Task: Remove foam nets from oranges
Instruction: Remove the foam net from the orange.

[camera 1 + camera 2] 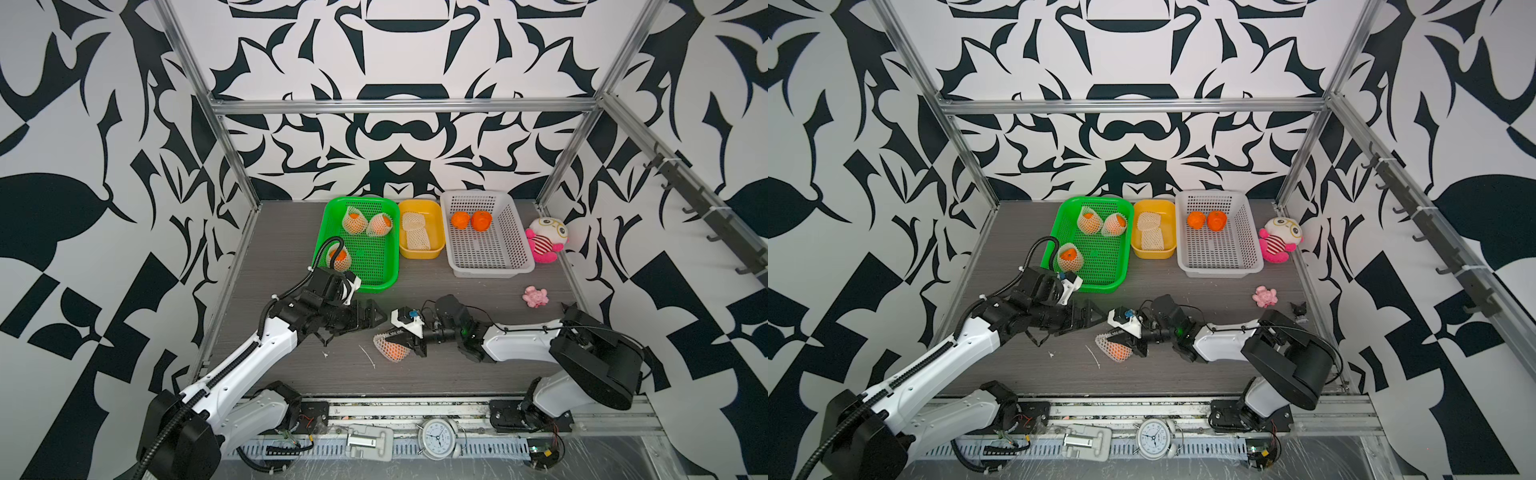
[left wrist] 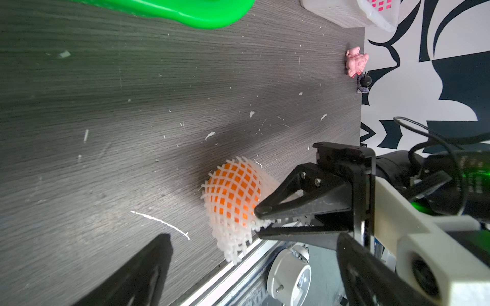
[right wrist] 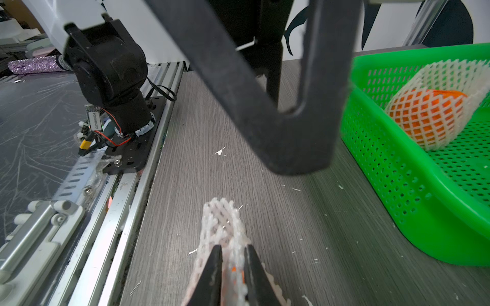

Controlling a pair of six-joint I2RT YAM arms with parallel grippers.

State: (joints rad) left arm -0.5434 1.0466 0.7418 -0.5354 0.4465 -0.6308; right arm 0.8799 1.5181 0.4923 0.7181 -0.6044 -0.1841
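Observation:
A netted orange (image 1: 394,352) (image 1: 1116,352) (image 2: 233,193) lies on the grey table near its front edge. My right gripper (image 1: 392,338) (image 3: 232,247) is shut on the loose end of its foam net (image 3: 221,220), which is pinched between the two black fingers. My left gripper (image 1: 353,328) (image 2: 253,238) hovers just left of that orange, open, with nothing between its fingers. Three more netted oranges (image 1: 354,220) sit in the green basket (image 1: 332,208). Empty foam nets (image 1: 415,235) lie in the yellow tub (image 1: 419,254). Two bare oranges (image 1: 460,219) rest in the white basket (image 1: 490,268).
A plush doll (image 1: 546,239) leans at the right wall beside the white basket. A small pink toy (image 1: 535,296) lies on the table's right side. An alarm clock (image 1: 436,438) stands on the front rail. Foam scraps (image 1: 368,356) dot the table.

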